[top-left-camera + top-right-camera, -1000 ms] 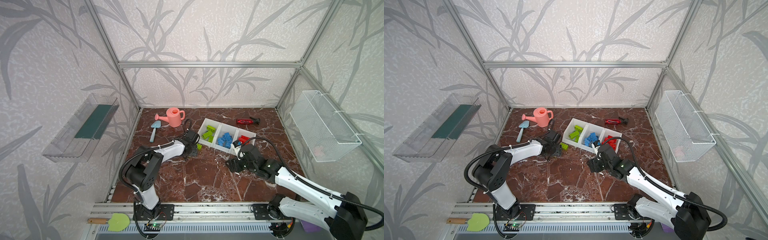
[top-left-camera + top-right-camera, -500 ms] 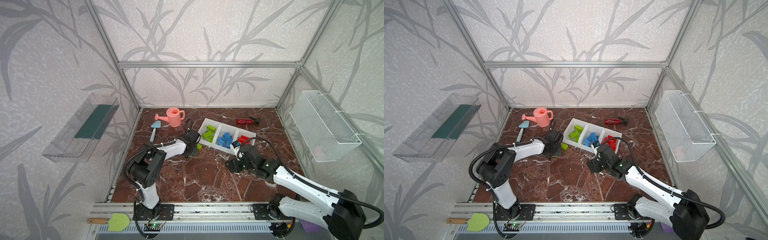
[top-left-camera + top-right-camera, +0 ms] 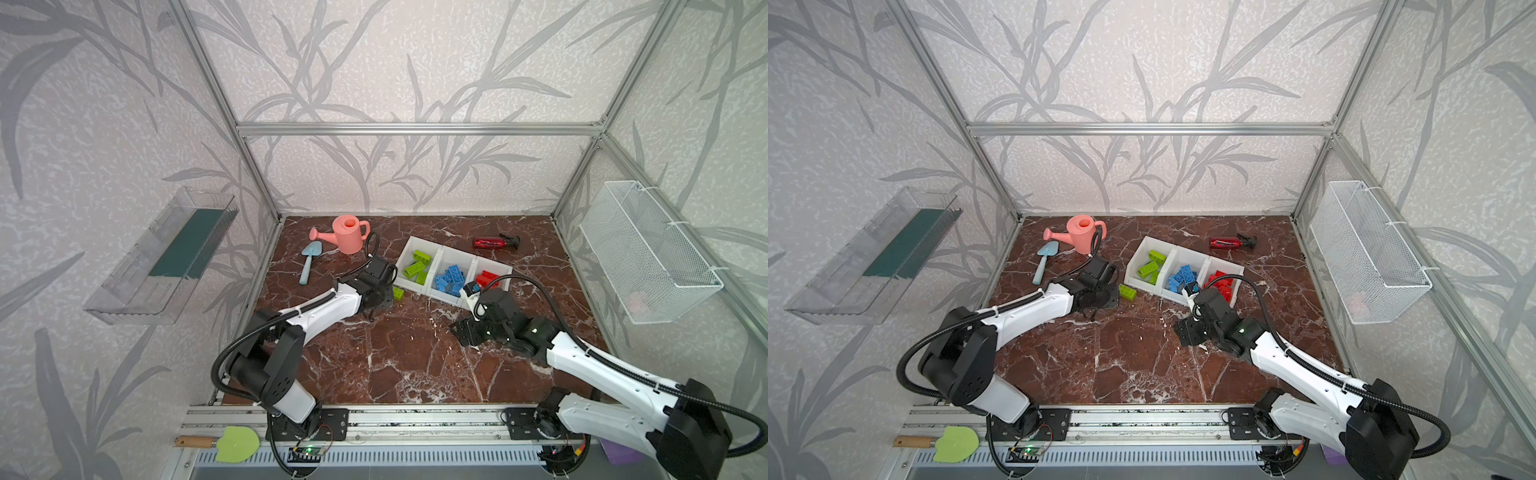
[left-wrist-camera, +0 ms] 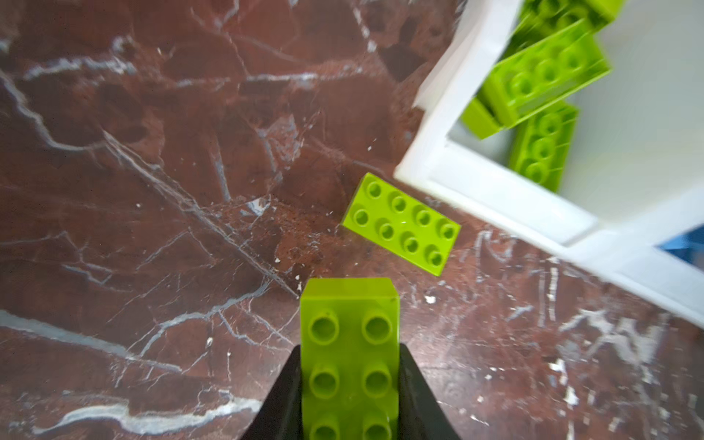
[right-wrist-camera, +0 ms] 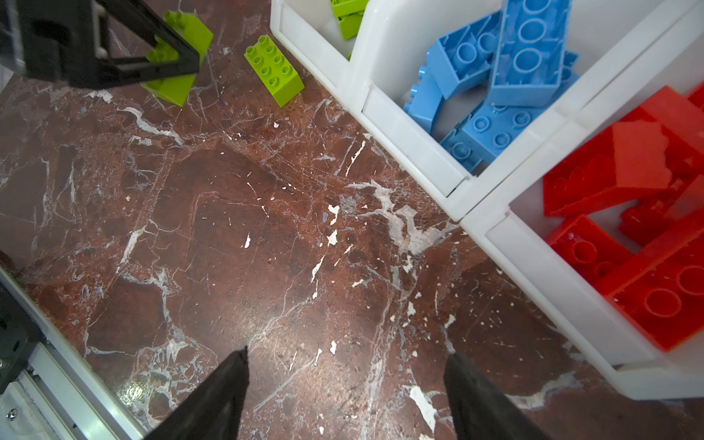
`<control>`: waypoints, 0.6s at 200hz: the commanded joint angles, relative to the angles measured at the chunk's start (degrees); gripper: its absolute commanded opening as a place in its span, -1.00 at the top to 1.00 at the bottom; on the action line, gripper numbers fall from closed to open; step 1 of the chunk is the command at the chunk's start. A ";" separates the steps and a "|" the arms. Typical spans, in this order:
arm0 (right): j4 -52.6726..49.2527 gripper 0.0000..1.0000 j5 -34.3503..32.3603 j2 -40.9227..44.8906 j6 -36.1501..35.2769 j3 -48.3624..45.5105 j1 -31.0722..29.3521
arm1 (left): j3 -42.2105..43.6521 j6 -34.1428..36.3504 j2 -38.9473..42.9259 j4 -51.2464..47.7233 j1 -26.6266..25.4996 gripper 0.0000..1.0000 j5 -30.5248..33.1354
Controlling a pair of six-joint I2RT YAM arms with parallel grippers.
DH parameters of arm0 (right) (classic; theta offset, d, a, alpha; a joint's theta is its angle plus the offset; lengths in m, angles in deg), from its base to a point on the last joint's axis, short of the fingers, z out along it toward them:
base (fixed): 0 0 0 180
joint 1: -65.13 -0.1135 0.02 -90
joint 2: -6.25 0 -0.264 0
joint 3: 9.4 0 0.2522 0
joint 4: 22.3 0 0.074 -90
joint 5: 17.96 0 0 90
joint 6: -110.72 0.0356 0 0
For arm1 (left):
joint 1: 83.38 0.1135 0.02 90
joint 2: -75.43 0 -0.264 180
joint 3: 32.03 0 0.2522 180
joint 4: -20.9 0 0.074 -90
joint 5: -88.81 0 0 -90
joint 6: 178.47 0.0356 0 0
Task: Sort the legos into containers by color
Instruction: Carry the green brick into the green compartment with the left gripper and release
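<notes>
Your left jaws have just closed on the held lime lego (image 4: 349, 331), near the green container (image 4: 430, 152); read that as picked, drop-off next; loose lime lego (image 4: 402, 223) lies on the worktop (image 4: 152, 190) just beside that container; right jaws open, empty; held lego's rear is cut off; top views hide the grip.

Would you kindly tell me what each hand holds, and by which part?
The left hand grips a lime green studded plastic brick by its two long sides. The right hand is open and holds nothing.
</notes>
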 commanded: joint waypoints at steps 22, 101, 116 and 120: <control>-0.37 -0.64 0.25 3.29 0.32 0.22 -0.23 | -9.45 1.46 2.06 -5.45 -1.85 0.35 -1.86; 1.97 -0.81 -1.13 10.74 0.92 -5.72 -0.06 | -34.74 5.09 -17.62 -12.69 -2.27 0.35 -4.60; 3.36 -0.87 -1.70 12.14 1.25 -7.71 0.03 | -39.36 5.44 -22.12 -14.54 -2.31 0.35 -5.05; 3.76 -0.88 -1.82 12.49 1.35 -8.20 0.00 | -40.64 5.60 -23.20 -14.95 -2.31 0.36 -5.06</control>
